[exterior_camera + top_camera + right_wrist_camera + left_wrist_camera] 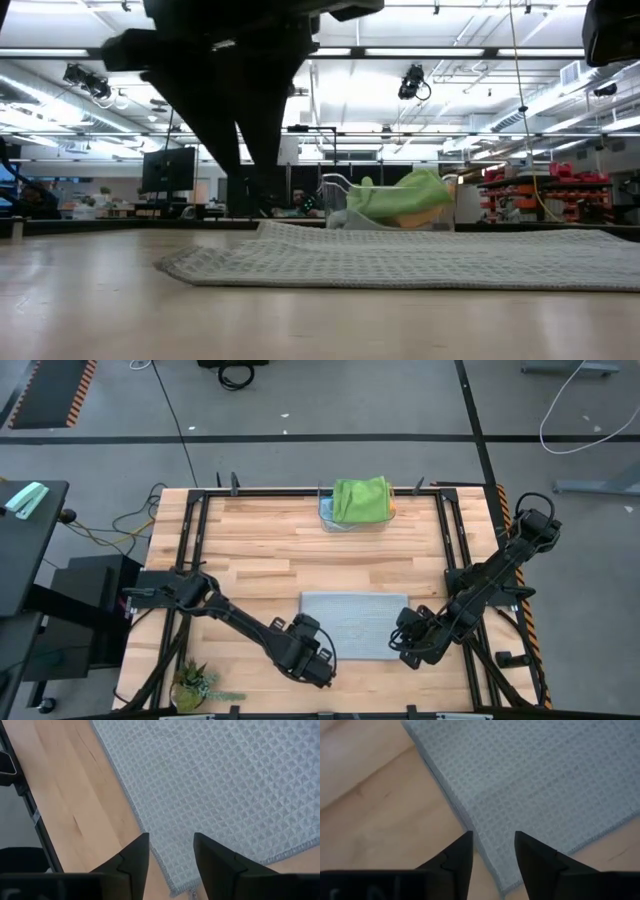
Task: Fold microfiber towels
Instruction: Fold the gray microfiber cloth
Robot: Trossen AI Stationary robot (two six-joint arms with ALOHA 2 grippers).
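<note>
A light grey microfiber towel [355, 625] lies flat on the wooden table as a rectangle, also seen in the low view [400, 260]. My left gripper [493, 855] hovers open over its near-left corner [490, 865], fingers standing on either side of the towel's edge. My right gripper [171, 855] is open over the near-right corner [175, 885], likewise above the edge. In the high view the left gripper [322, 660] and right gripper [405, 640] flank the towel's near side. A bright green towel [360, 498] sits folded in a clear bin [327, 515] at the far edge.
A small potted plant [195, 685] stands at the table's near-left corner. Black rails [190, 550] run along the table's left and right sides. Bare wood [270, 550] lies between the grey towel and the bin.
</note>
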